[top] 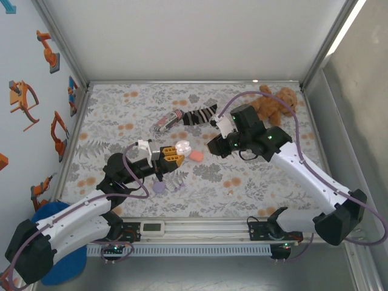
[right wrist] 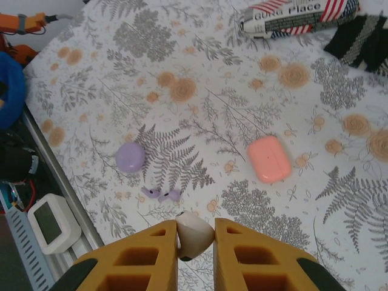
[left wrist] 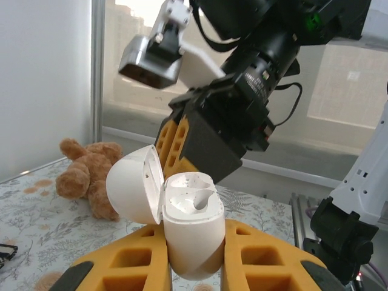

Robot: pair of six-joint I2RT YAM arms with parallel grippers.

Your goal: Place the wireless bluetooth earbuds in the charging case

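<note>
Near the middle of the table (top: 121,109), your left gripper (top: 174,153) is clenched on one white case (left wrist: 194,218). The case stands upright between its fingers, with the lid (left wrist: 136,185) hinged open to the left. One of its wells seems to hold a white piece, but you cannot tell from the left wrist view whether that is an earbud.

Just right of it, your right gripper (right wrist: 195,225) pinches one pale earbud (right wrist: 195,239) between its fingertips. It is held above the table, near the open case but apart from it.

You have three cases in all:
- the white one in hand
- one pink case (right wrist: 270,159), lying flat on the table between the two grippers
- one round purple case (right wrist: 130,156), nearer you and to the left

Two purple earbuds (right wrist: 160,194) lie loose side by side, just right of the purple case and not touching it.

At the far side, one packet (top: 170,121) and one striped sock (top: 200,115) lie just beside each other. One teddy (top: 273,103) sits in the far right corner. One timer (top: 151,227) rests on the rail at the near edge.
</note>
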